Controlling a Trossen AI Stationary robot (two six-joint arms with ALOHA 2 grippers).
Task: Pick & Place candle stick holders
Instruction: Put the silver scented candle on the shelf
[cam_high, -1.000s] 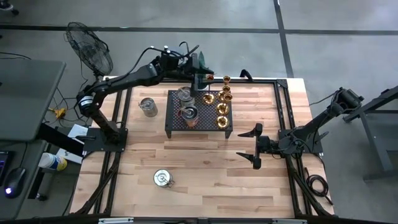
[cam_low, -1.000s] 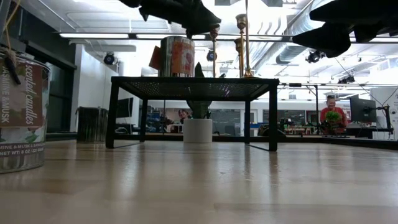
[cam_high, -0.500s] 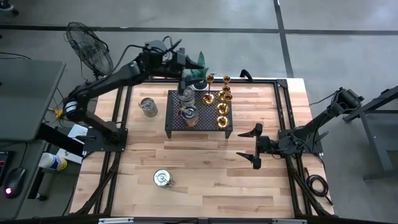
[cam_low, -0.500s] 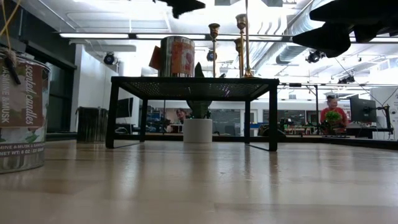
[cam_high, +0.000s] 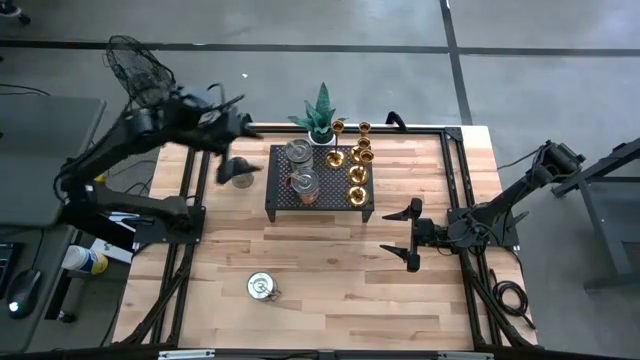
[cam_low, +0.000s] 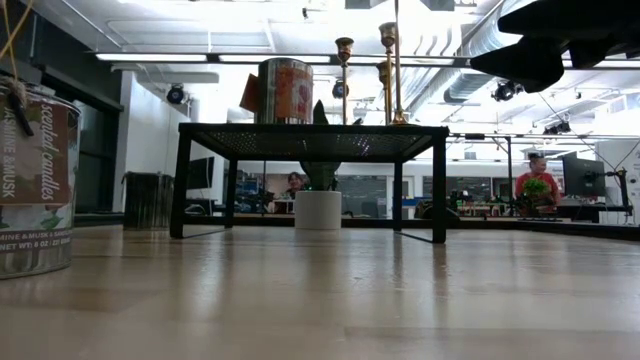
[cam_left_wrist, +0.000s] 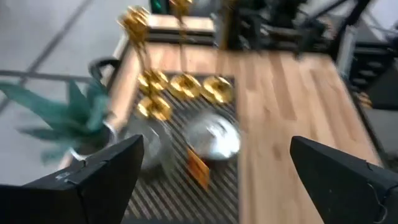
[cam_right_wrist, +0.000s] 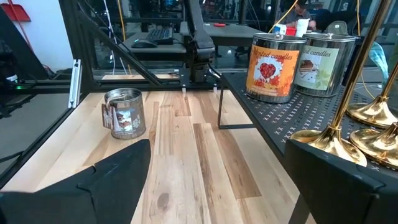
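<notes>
Several brass-gold candle stick holders (cam_high: 357, 170) stand on their round bases on the black perforated rack (cam_high: 285, 200), with two tall ones (cam_low: 344, 78) at its far edge. My left gripper (cam_high: 240, 148) hovers open above the table's far left part, left of the rack. In its wrist view nothing is between its fingers (cam_left_wrist: 214, 180). My right gripper (cam_high: 409, 236) waits open to the right of the rack, level and clear of the table, with nothing in it (cam_right_wrist: 217, 186).
Two candle tins (cam_high: 302, 168) share the rack's left half. A tin (cam_high: 242, 176) stands on the table under my left gripper, and another (cam_high: 262, 287) sits near the front. A spiky plant in a white pot (cam_high: 320, 115) stands behind the rack. Bare wood lies in front.
My left gripper has let go of the tall gold holder at the rack's far edge, which stays upright there. It has then risen, opened wide and drawn back toward the table's left edge, past the plant. My right arm has kept still.
</notes>
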